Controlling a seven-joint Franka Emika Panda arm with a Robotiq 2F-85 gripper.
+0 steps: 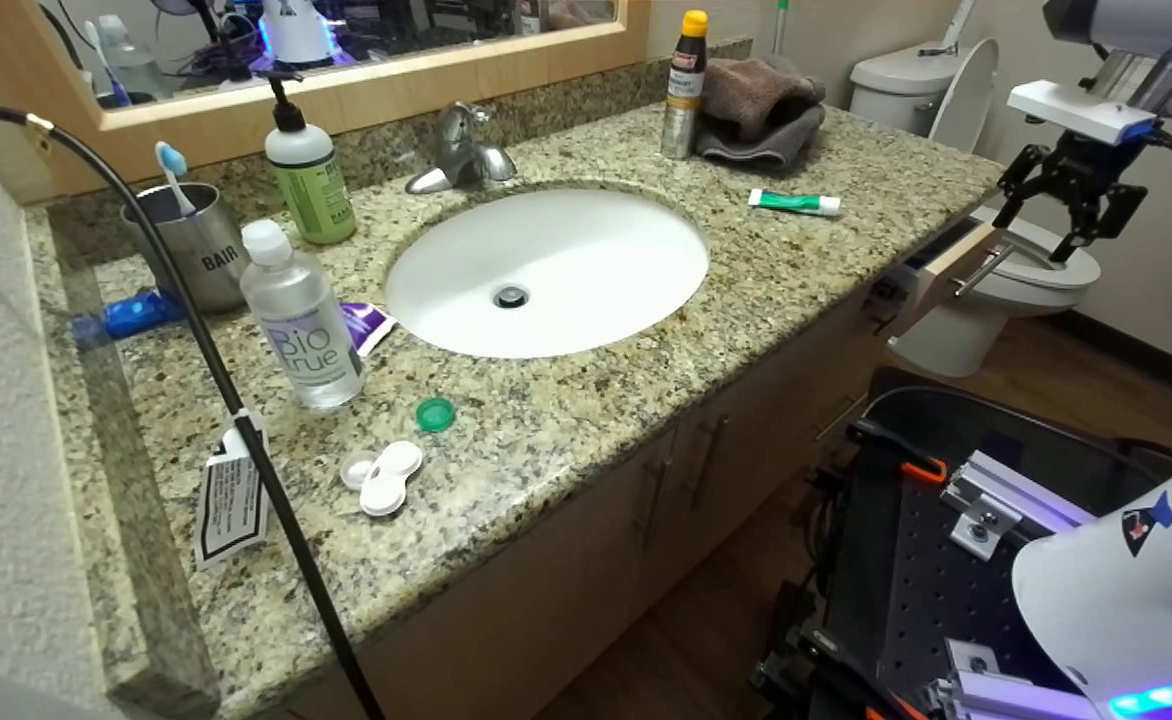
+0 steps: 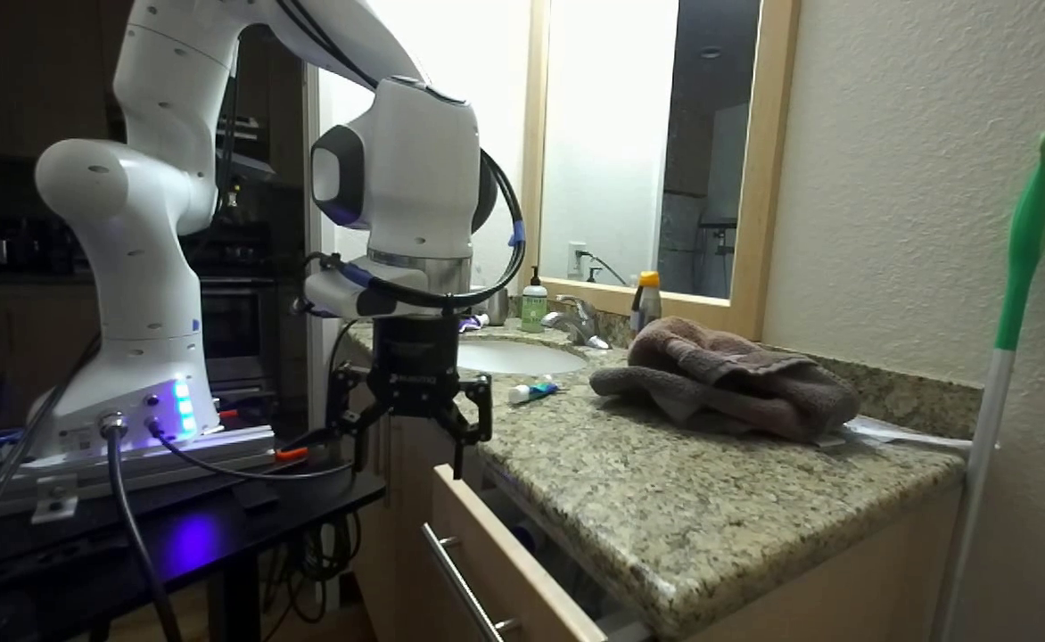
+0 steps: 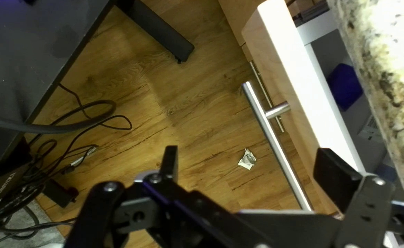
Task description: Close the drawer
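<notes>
The drawer stands open under the counter, its flat tan front pulled out, in both exterior views (image 1: pixel 931 292) (image 2: pixel 497 557). In the wrist view its bright top edge (image 3: pixel 300 77) runs down the right side, with a metal bar handle (image 3: pixel 274 139) on the front. A dark blue packet (image 3: pixel 345 86) shows inside; the counter hides part of the interior. My gripper is open and empty above the drawer front's outer side, in both exterior views (image 1: pixel 1031 238) (image 2: pixel 408 465). In the wrist view (image 3: pixel 250 162) one finger overlaps the drawer's top edge; I cannot tell if it touches.
The granite counter (image 2: pixel 612 481) overhangs the drawer, with a towel (image 2: pixel 736 383) and toothpaste tube (image 1: pixel 794 203) on top. A toilet (image 1: pixel 1031 290) stands beyond the drawer. The robot's black cart (image 3: pixel 33 51) and loose cables (image 3: pixel 71 137) are to the left in the wrist view.
</notes>
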